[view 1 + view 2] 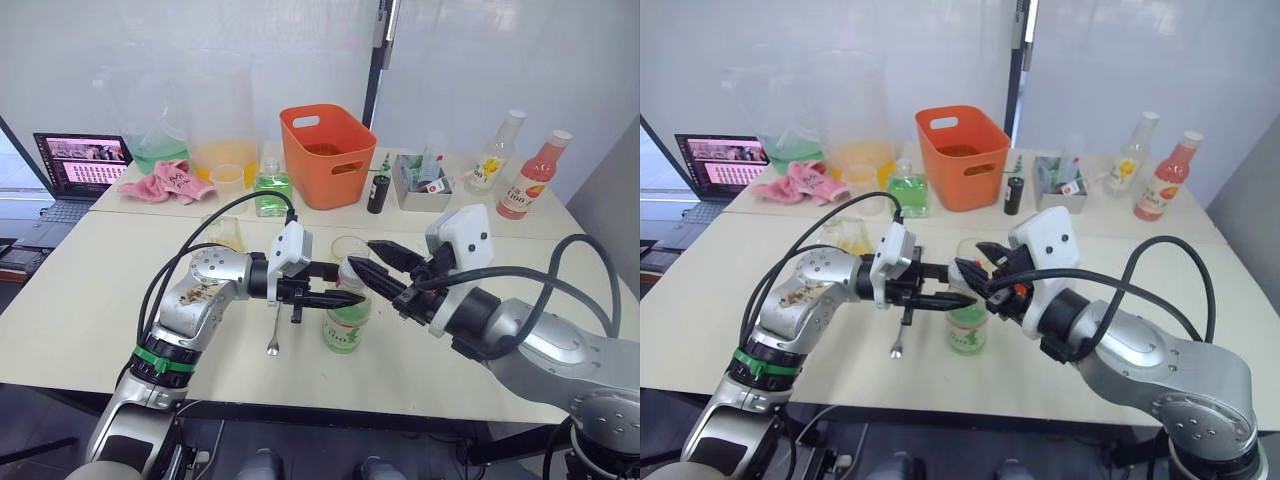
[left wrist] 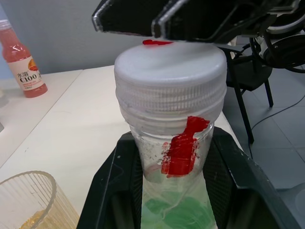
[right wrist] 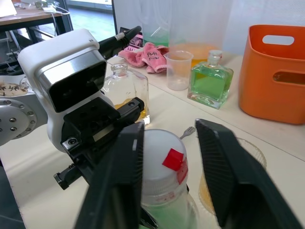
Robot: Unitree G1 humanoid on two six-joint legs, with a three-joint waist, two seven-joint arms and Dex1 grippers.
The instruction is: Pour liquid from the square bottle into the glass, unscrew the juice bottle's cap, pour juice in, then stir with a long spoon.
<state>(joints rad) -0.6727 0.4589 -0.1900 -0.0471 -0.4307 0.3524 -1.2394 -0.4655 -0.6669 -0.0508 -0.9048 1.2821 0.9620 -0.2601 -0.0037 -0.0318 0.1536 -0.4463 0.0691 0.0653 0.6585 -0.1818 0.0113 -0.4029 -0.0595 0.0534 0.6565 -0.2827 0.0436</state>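
Note:
The juice bottle (image 1: 347,322), with its green-and-white label, stands upright at the table's middle. My left gripper (image 1: 348,285) is shut on its neck just under the white cap (image 2: 169,71), which carries a red mark. My right gripper (image 3: 167,157) is open and hovers over the cap with one finger on each side. The glass (image 3: 255,151), holding some yellow liquid, stands right behind the bottle. The square bottle (image 3: 126,90) stands further back to the left. The long spoon (image 1: 275,330) lies on the table below my left gripper.
Along the back are an orange basket (image 1: 328,155), a small green-liquid bottle (image 1: 272,190), a clear cup (image 1: 228,183), a pink cloth (image 1: 165,183), a laptop (image 1: 82,165), a grey tray (image 1: 420,185), and a yellow-labelled bottle (image 1: 493,160) and a pink bottle (image 1: 535,180).

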